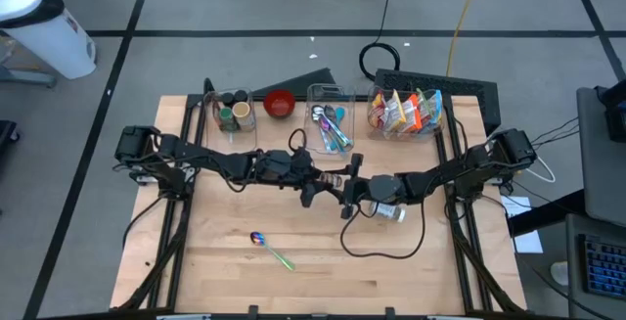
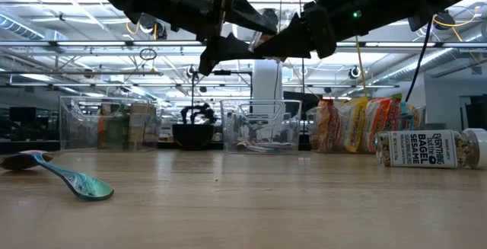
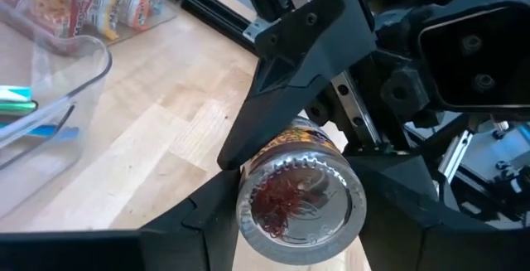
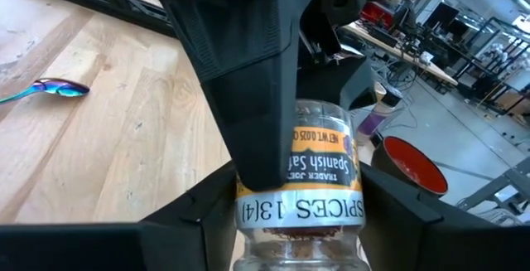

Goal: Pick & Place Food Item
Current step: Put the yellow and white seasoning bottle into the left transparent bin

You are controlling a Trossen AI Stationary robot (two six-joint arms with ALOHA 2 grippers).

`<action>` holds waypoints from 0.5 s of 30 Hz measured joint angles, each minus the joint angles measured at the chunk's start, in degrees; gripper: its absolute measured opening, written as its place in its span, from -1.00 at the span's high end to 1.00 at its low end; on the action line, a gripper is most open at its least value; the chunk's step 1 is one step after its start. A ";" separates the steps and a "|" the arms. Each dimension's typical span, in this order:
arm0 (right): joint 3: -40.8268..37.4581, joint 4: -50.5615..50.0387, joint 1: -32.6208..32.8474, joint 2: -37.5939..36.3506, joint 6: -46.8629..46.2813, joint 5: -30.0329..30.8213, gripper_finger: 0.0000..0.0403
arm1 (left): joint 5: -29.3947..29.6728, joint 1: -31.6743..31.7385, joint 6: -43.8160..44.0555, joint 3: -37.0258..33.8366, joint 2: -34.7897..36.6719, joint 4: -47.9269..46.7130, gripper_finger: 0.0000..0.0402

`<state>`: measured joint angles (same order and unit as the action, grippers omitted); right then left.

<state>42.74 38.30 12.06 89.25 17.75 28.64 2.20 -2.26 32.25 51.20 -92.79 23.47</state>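
**Both arms hold one spice jar above the bench**

The wooden bench (image 1: 323,261) carries a row of clear bins along its far edge, one with snack packets (image 1: 405,113), beside a red bowl (image 1: 280,103). The two arms meet over the middle. The left end effector (image 1: 328,177) and the right end effector (image 1: 349,191) each have their fingers clamped on the same small spice jar (image 4: 298,196), held in the air between them, well clear of the wood. A seasoning bottle (image 2: 430,148) lies on its side near the right arm. A shiny spoon (image 1: 270,249) lies at the front.
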 joint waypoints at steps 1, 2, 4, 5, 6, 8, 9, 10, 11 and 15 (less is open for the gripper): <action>0.00 0.00 0.02 0.00 0.34 0.00 0.05 | -0.04 0.00 -0.76 0.00 0.02 -0.01 0.02; 0.00 0.00 0.02 0.00 0.85 0.00 0.03 | -0.27 0.02 -1.72 0.00 0.01 -0.01 0.02; 0.00 0.04 0.02 0.00 1.32 -0.21 -0.02 | -1.28 0.04 -3.82 0.00 0.02 0.00 0.02; 0.00 0.04 0.06 0.00 1.27 -0.28 -0.04 | -1.88 0.10 -4.73 0.00 0.02 0.00 0.02; 0.00 0.05 0.06 0.00 1.05 -0.33 -0.06 | -2.62 0.16 -5.45 0.00 0.02 0.01 0.02; 0.00 0.09 0.24 0.00 1.08 -0.43 -0.10 | -3.86 0.40 -6.31 0.00 0.02 -0.03 0.02; 0.00 0.12 0.44 0.00 1.69 -0.37 -0.11 | -4.48 0.44 -6.70 0.00 0.02 -0.10 0.02; 0.00 0.30 0.69 0.00 2.78 -0.37 -0.13 | -4.70 0.44 -6.92 0.00 0.02 -0.36 0.02; 0.00 0.59 0.99 0.01 4.06 -0.34 -0.14 | -4.83 0.42 -7.14 0.00 0.00 -0.58 0.02; 0.00 1.64 2.27 0.02 7.34 0.01 -0.15 | -5.75 0.39 -7.71 0.00 0.00 -0.99 0.02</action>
<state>42.74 39.95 14.32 89.27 25.08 28.65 -3.55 -1.87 24.53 51.20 -92.79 22.48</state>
